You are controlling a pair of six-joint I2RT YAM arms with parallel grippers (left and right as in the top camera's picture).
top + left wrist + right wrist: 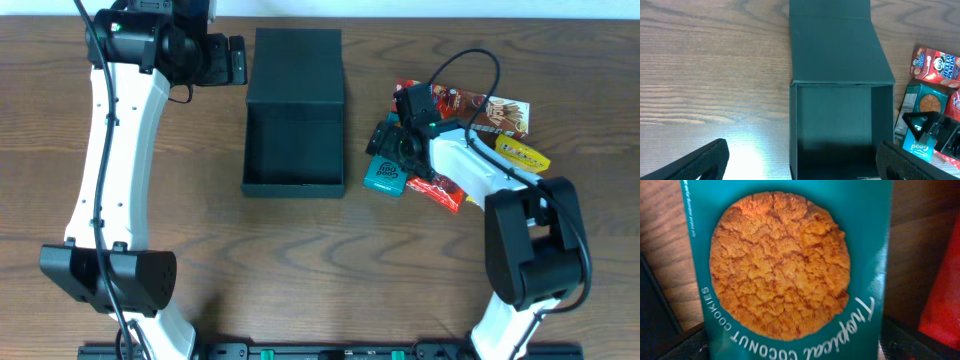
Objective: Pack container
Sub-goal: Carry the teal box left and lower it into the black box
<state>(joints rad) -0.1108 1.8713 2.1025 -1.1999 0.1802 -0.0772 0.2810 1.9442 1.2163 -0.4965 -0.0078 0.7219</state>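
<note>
The container [294,186] is a black square box in the middle of the table, empty, its flap lid [297,65] lying open toward the far edge. In the left wrist view the container [835,120] sits ahead of my left gripper [802,167], whose fingers are spread wide with nothing between them. From overhead the left gripper [240,60] is beside the lid's left edge. My right gripper [398,158] is down over a teal coconut cookie packet [384,176] right of the box. That packet [790,255] fills the right wrist view, and the open right gripper [795,347] straddles it.
A pile of snacks lies right of the box: a red Hello Panda packet [490,112], a yellow packet [522,152] and a red packet [445,190]. The right arm's cable loops above them.
</note>
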